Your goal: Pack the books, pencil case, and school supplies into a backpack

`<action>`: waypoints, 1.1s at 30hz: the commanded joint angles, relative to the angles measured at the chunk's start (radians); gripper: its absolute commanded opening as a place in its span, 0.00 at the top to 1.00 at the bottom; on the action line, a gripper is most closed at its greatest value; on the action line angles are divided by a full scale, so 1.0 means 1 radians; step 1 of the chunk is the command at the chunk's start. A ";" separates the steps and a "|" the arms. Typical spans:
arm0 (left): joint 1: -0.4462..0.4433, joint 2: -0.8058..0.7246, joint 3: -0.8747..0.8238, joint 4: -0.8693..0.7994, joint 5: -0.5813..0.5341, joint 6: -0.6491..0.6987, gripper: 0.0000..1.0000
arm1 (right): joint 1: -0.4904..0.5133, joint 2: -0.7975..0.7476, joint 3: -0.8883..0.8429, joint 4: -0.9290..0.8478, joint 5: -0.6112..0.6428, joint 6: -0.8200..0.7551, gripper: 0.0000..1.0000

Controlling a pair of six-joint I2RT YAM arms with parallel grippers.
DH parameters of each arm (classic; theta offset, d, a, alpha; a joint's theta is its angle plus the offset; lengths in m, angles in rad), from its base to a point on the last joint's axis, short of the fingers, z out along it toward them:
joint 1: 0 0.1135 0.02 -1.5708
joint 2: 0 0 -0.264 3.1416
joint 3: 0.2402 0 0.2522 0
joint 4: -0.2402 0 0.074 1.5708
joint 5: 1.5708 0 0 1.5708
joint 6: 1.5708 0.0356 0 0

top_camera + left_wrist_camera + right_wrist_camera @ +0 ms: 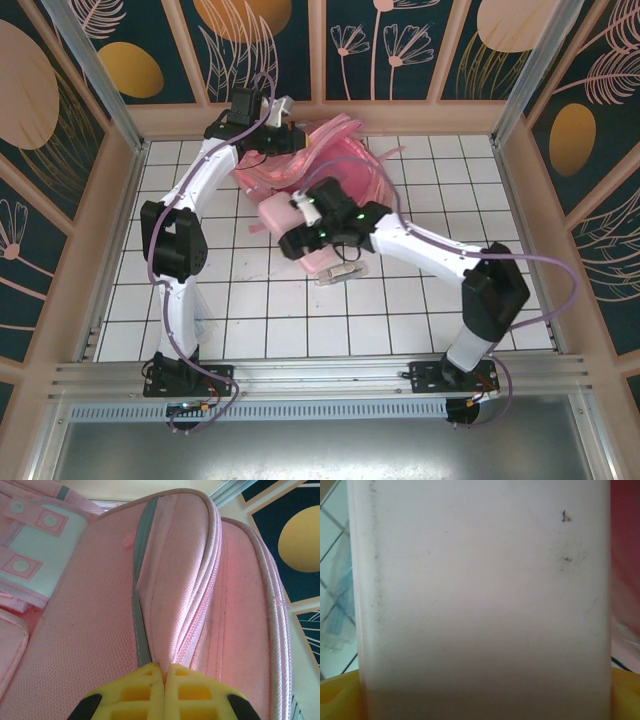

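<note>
Early stage: we have the right jaws clamped on the pencil case (480,580) beside the backpack (90,605), the left jaws pinched together on its zipper edge (presumably holding it open), and the transparent box (338,272) unpacked on the desk under the right jaws.

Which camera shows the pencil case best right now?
Top external: the pencil case shows only in part, beside the backpack. Right wrist gives its pale face up close, between the fingers of the right gripper, edges cropped.
</note>
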 commanded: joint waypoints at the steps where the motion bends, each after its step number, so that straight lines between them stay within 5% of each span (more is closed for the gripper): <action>1: 0.026 0.014 0.043 0.111 -0.044 -0.032 1.00 | -0.079 -0.068 -0.071 -0.033 0.001 -0.035 0.29; 9: 0.026 -0.039 -0.027 0.133 0.003 -0.065 1.00 | -0.283 -0.020 -0.090 0.020 0.036 -0.175 0.29; 17: 0.025 -0.107 -0.164 0.184 0.021 -0.078 1.00 | -0.339 0.400 0.376 -0.085 0.114 -0.337 0.26; 21: 0.024 -0.132 -0.207 0.229 0.029 -0.106 1.00 | -0.335 0.548 0.585 -0.166 0.157 -0.352 0.01; 26: 0.024 -0.145 -0.200 0.252 0.021 -0.138 1.00 | -0.333 0.380 0.491 -0.106 0.135 -0.277 0.01; 31: 0.025 -0.167 -0.203 0.282 0.019 -0.158 1.00 | -0.334 0.108 0.169 -0.038 0.130 -0.159 0.02; 33: 0.024 -0.174 -0.207 0.287 0.013 -0.163 1.00 | -0.333 0.032 0.053 -0.014 0.114 -0.092 0.12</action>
